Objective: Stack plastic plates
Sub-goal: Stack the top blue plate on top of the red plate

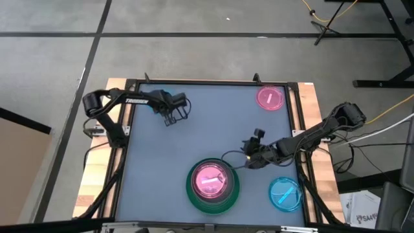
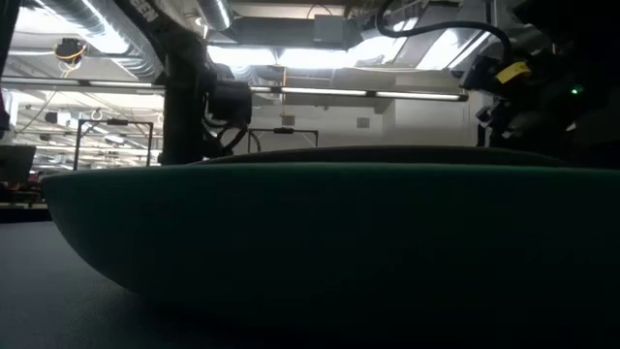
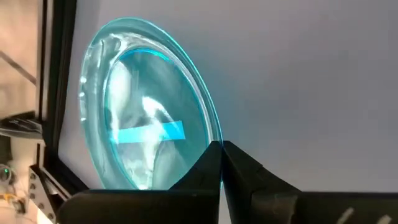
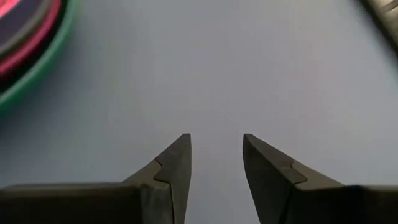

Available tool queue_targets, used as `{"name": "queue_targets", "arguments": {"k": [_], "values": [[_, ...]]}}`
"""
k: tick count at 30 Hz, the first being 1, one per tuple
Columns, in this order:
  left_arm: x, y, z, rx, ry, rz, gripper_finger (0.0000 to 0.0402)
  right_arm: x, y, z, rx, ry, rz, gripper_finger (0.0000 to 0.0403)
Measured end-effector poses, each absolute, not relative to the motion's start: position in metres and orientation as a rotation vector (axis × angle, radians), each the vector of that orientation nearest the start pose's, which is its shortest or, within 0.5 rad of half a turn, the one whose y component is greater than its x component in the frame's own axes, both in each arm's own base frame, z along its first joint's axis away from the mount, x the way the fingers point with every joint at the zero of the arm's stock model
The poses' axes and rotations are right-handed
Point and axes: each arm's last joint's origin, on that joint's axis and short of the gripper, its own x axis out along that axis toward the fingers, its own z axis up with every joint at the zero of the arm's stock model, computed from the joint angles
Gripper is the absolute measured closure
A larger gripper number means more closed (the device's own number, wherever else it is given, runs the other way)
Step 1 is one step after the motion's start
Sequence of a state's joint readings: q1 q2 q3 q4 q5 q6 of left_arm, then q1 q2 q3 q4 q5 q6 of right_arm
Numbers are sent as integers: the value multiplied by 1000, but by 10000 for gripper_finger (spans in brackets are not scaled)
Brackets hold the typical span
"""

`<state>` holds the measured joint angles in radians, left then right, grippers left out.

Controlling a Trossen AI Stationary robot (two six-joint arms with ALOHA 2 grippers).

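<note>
A large dark green plate (image 1: 194, 194) sits on the table near the front edge, with a pink plate (image 1: 211, 179) nested in it. The stack fills the low view (image 2: 310, 223) and shows in the right wrist view (image 4: 25, 56). My right gripper (image 1: 248, 161) is open and empty just to the stack's right, its fingers (image 4: 216, 155) low over bare table. My left gripper (image 1: 171, 112) is at the far left, shut on a translucent blue plate (image 3: 143, 112). A small pink plate (image 1: 270, 98) lies at the far right corner. A second blue plate (image 1: 284, 194) lies at the near right. My left gripper pinches the blue plate's rim (image 3: 214, 134) between its two shut fingers. The plate stands steeply tilted beyond the fingertips, its hollow face toward the wrist camera. I cannot tell whether its lower edge touches the table.
A raised dark frame (image 1: 213, 81) runs round the grey table top. Bare table lies between the two arms (image 1: 213, 123). Cables trail from the right arm (image 1: 336, 139) past the table's right edge.
</note>
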<state>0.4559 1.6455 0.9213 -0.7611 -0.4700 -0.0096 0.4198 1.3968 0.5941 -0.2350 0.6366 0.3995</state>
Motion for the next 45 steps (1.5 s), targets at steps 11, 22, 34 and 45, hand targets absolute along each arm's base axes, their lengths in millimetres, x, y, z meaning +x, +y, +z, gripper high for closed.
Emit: {"name": "queue_targets", "arguments": {"k": [11,22,34,45], "values": [[278,38,207,136,1375,593,401,219,104,154,-74,781,-205,267],[295,-64,248,247,1162,351,401,195,159,162,31,652,-17,267],[313,-154,271,356,983,185,401,170,205,181,197,485,220,267],[356,-232,243,442,990,37,401,161,216,184,244,488,330,267]]}}
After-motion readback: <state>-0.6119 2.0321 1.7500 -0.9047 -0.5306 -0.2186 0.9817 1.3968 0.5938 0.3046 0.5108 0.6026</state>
